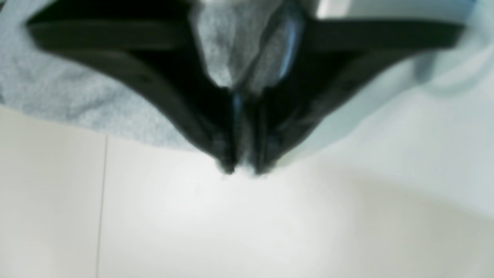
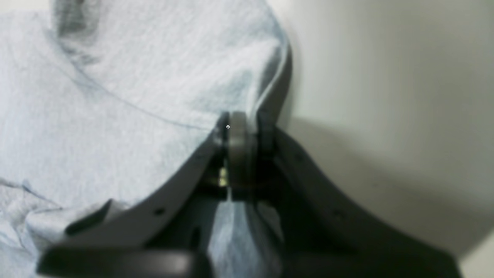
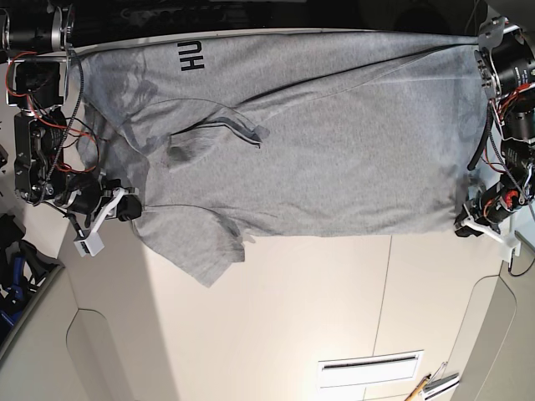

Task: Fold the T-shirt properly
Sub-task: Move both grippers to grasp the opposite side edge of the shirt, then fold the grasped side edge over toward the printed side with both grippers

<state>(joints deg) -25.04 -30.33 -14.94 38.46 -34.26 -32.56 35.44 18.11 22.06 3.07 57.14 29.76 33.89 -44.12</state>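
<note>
The heather-grey T-shirt point(image 3: 318, 142) lies spread across the far half of the table, with black letters point(image 3: 191, 57) showing at its far left edge and a sleeve point(image 3: 196, 251) hanging toward the front. My right gripper point(image 3: 129, 209), on the left of the base view, is shut on the shirt's edge beside that sleeve; the right wrist view shows cloth point(image 2: 135, 96) pinched at the closed tips point(image 2: 243, 123). My left gripper point(image 3: 465, 225), on the right, is shut on the shirt's corner; the left wrist view shows cloth point(image 1: 231, 50) between the closed jaws point(image 1: 241, 170).
The cream table point(image 3: 276, 317) has thin panel seams and a white slot point(image 3: 372, 368) near the front. A pencil-like tool point(image 3: 418, 388) lies at the front edge. Dark and blue objects point(image 3: 12, 259) sit off the table's left side.
</note>
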